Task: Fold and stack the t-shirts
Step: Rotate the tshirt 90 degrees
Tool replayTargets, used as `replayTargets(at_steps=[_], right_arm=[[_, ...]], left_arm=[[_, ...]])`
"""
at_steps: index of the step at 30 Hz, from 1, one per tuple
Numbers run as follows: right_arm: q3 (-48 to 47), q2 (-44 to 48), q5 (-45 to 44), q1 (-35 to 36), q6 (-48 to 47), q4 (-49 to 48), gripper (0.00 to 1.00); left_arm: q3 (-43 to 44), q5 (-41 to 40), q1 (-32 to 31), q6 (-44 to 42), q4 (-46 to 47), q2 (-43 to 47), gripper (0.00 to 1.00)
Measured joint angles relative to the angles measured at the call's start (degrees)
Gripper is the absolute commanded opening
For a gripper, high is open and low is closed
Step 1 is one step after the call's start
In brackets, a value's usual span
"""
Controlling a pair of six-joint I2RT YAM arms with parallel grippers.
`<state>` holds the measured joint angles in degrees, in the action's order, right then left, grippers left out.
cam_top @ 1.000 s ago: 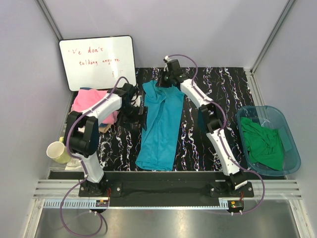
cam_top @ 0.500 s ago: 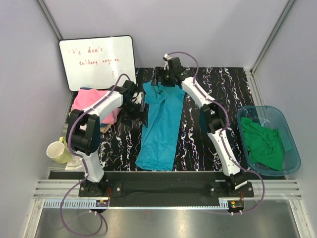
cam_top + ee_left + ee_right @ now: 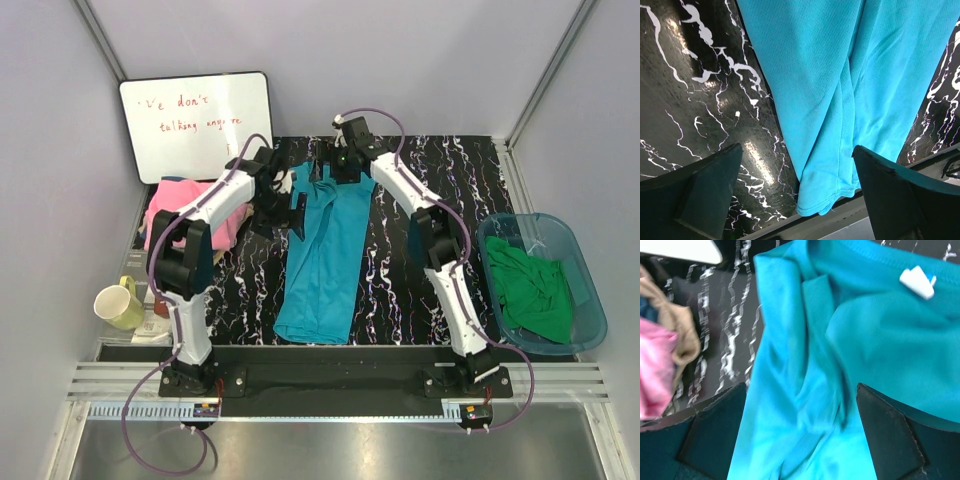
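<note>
A teal-blue t-shirt lies folded into a long strip down the middle of the black marble table. My right gripper hovers open over its far collar end; in the right wrist view the cloth and its white label lie below the spread jaws. My left gripper stands open at the shirt's far left edge, and the shirt runs between and under its fingers without being pinched. A pink t-shirt tops a pile at the left, with tan cloth beside it.
A translucent blue tub at the right edge holds a crumpled green t-shirt. A whiteboard leans against the back wall at the left. A yellowish mug stands off the table's front left corner.
My right gripper has opened and let go of the teal shirt's collar end. My left gripper has moved toward the back wall, along the shirt's left edge.
</note>
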<state>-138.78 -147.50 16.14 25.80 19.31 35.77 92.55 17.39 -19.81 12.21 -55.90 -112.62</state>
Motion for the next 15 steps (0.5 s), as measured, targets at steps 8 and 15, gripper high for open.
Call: replayTargets(at_steps=[8,15], right_arm=[[8.87,11.85,0.0,0.0,1.6,1.66,0.94],[3.67,9.66,1.18,0.0,1.97,2.54,0.78]], left_arm=[[0.76,0.17,0.02,-0.2,-0.15,-1.42,0.99],[1.33,-2.54,0.81,0.31,-0.15,-1.49,0.99]])
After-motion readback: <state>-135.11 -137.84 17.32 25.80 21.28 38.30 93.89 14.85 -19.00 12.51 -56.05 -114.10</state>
